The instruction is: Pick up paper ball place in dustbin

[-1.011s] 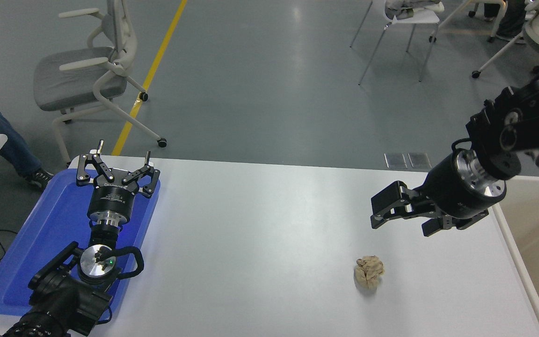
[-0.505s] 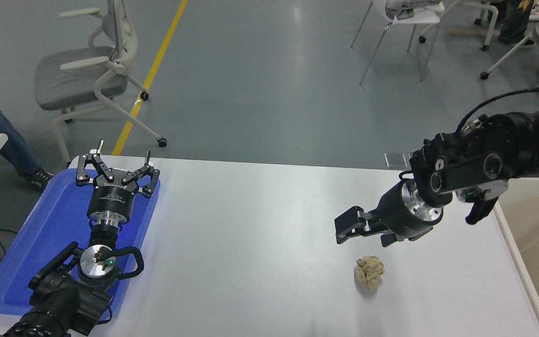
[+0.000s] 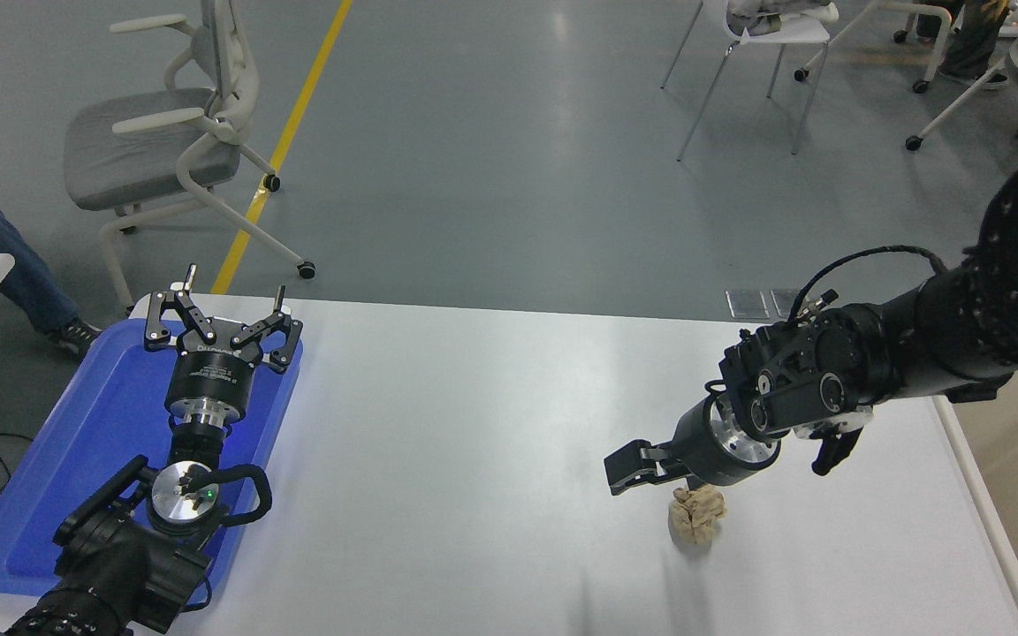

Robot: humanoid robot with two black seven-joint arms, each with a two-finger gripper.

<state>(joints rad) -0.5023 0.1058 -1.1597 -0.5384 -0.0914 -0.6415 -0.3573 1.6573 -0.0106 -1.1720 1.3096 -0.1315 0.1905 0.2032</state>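
At the lower right of the frame, one paper ball (image 3: 696, 517) lies on the white desk (image 3: 474, 424), just under the right gripper (image 3: 650, 468), whose fingers look spread and hold nothing. The wad is light; a finger coming down off-centre could nudge it away or pinch only a loose fold. One dustbin (image 3: 995, 521) shows at the right edge. Two grippers in all: the left gripper (image 3: 219, 329), fingers splayed, is parked over one blue tray (image 3: 76, 442).
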